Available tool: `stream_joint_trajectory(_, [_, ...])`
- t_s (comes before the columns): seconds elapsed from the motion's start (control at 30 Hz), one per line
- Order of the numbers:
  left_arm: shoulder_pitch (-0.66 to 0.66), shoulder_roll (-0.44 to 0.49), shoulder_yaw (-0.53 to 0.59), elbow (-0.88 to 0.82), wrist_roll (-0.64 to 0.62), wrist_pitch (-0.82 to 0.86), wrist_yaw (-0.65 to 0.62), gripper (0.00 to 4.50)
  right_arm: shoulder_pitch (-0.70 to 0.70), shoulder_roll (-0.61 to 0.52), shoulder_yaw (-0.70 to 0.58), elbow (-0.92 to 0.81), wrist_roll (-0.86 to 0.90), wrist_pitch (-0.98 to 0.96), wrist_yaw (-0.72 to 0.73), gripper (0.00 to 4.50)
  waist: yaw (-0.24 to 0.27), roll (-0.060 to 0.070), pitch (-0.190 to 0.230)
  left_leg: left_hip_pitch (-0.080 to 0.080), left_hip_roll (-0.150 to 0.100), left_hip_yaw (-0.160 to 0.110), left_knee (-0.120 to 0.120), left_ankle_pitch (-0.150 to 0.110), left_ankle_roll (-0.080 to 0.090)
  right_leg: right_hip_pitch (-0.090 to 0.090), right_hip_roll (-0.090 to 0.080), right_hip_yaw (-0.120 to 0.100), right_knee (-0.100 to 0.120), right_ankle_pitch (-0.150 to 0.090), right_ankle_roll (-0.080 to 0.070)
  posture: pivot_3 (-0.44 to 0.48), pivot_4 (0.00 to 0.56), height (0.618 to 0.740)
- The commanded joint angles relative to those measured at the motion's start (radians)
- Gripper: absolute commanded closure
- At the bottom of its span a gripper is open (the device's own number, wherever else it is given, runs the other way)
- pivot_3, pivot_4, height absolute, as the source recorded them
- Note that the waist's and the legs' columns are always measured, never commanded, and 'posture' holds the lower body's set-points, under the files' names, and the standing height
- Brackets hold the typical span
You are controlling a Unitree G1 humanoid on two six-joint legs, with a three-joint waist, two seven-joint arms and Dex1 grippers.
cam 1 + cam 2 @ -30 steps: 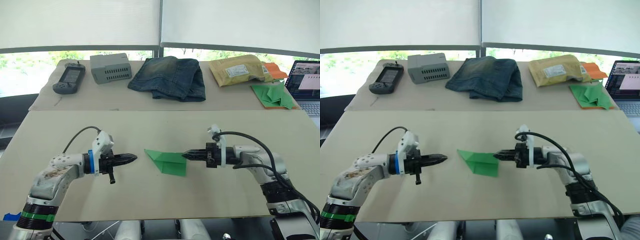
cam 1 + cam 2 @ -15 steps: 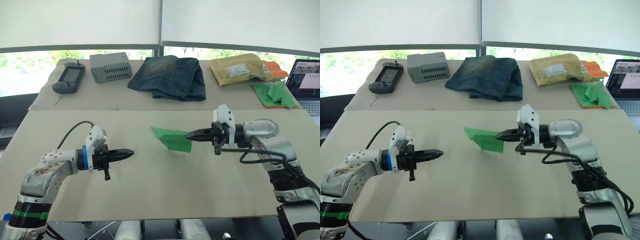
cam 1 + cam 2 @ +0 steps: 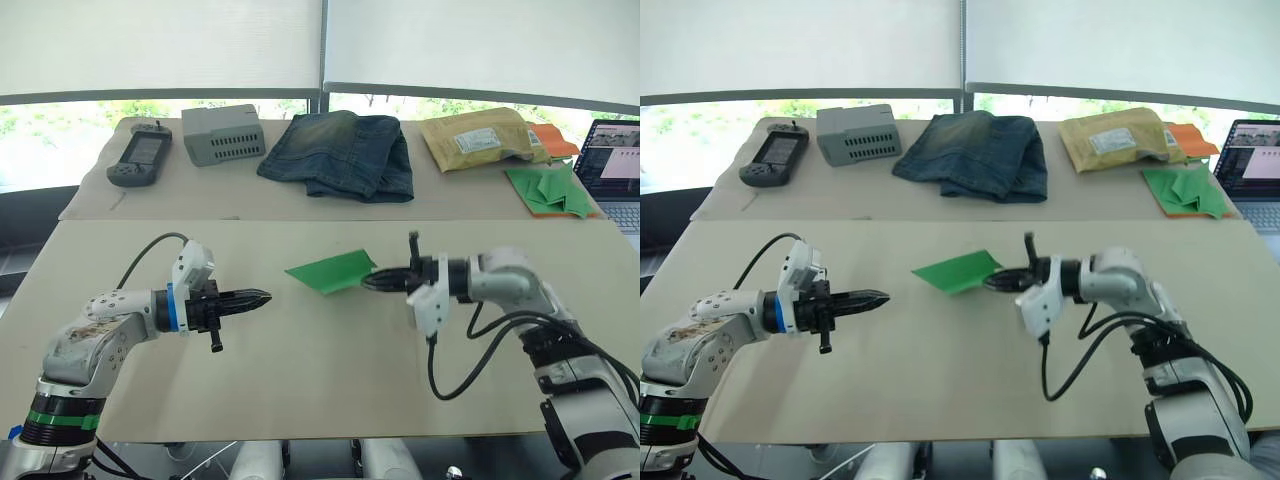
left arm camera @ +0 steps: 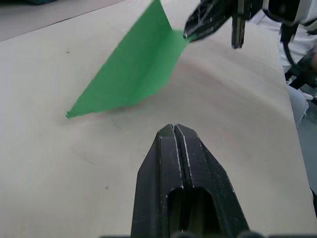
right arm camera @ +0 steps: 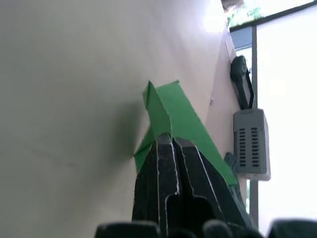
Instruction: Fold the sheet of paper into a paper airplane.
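The right gripper [image 3: 372, 281] is pinching the back edge of the paper airplane [image 3: 330, 272], fingers closed on it, and has rolled over since half a second ago, so the wedge is now hanging just above the table [image 3: 300, 390] (its nose possibly brushing it). The left gripper [image 3: 258, 298], fingers pressed together and empty, is pointing at the nose from nearby. Folding looks finished.

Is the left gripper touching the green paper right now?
No: the left gripper points at the paper airplane across a gap of bare table, while the right gripper pinches its other end.
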Motion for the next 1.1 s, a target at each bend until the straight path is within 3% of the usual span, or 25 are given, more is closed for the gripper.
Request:
stream_joint_trajectory(0.03, [-0.019,0.005,0.003,-0.005,-0.006,-0.013,-0.011,4.5,0.038,-0.021,-0.038,0.031,-0.146,-0.129,-0.178,4.47,-0.003,0.0,0.0,0.0,-0.001,0.0,0.0,0.0,0.0,0.0,0.0,0.001,0.0,0.0,0.0,0.0,0.15,0.728])
stream_joint_trajectory(0.3, [-0.029,0.003,0.007,0.019,-0.004,-0.031,-0.027,4.5,0.102,-0.053,-0.037,0.022,-0.391,-0.169,-0.469,4.47,-0.009,0.0,0.0,0.004,-0.001,0.001,0.0,0.0,0.0,0.001,0.001,0.002,0.003,-0.001,-0.001,0.0,0.15,0.728])
stream_joint_trajectory(0.43, [-0.034,0.012,-0.004,0.025,-0.006,-0.021,-0.04,4.5,0.116,-0.08,0.0,0.057,-0.427,-0.174,-0.554,4.47,-0.007,0.0,0.0,0.003,-0.001,0.001,0.0,0.0,0.0,0.001,0.001,0.002,0.003,-0.001,-0.001,0.0,0.15,0.728])
stream_joint_trajectory(0.57, [-0.05,0.012,-0.013,0.031,-0.002,-0.022,-0.044,4.5,0.123,-0.113,0.016,0.048,-0.396,-0.187,-0.605,3.31,-0.005,0.0,0.0,0.003,-0.002,0.0,0.001,0.0,0.0,0.003,0.0,0.002,0.002,-0.002,-0.001,0.0,0.15,0.728])
stream_joint_trajectory(0.73, [-0.058,0.02,-0.022,0.037,0.0,-0.02,-0.053,4.5,0.145,-0.197,-0.009,-0.024,-0.281,-0.188,-0.615,1.55,-0.006,0.0,0.0,0.003,-0.002,0.0,0.001,0.0,0.0,0.003,0.0,0.003,0.003,-0.002,0.0,0.0,0.15,0.728])
stream_joint_trajectory(0.9, [-0.063,0.026,-0.022,0.043,0.003,-0.023,-0.058,4.5,0.139,-0.239,0.091,-0.199,0.245,0.158,-0.376,0.04,-0.016,-0.001,0.0,0.004,-0.001,0.0,0.001,0.0,0.0,0.004,0.001,0.003,0.003,-0.002,0.0,0.0,0.15,0.728])
stream_joint_trajectory(1.0, [-0.068,0.024,-0.023,0.039,0.002,-0.023,-0.056,4.5,0.099,-0.179,0.088,-0.282,0.484,0.504,-0.228,0.61,-0.019,-0.001,0.0,0.005,0.001,-0.005,0.001,0.0,0.0,0.004,0.002,0.003,0.003,-0.001,-0.001,0.0,0.15,0.728])
stream_joint_trajectory(1.1, [-0.075,0.021,-0.027,0.04,0.01,-0.033,-0.052,4.5,0.064,-0.116,0.07,-0.322,0.601,0.822,-0.149,1.68,-0.015,-0.001,0.0,0.004,0.001,-0.009,0.001,0.0,0.0,0.004,0.002,0.003,0.003,-0.001,-0.001,0.0,0.15,0.728])
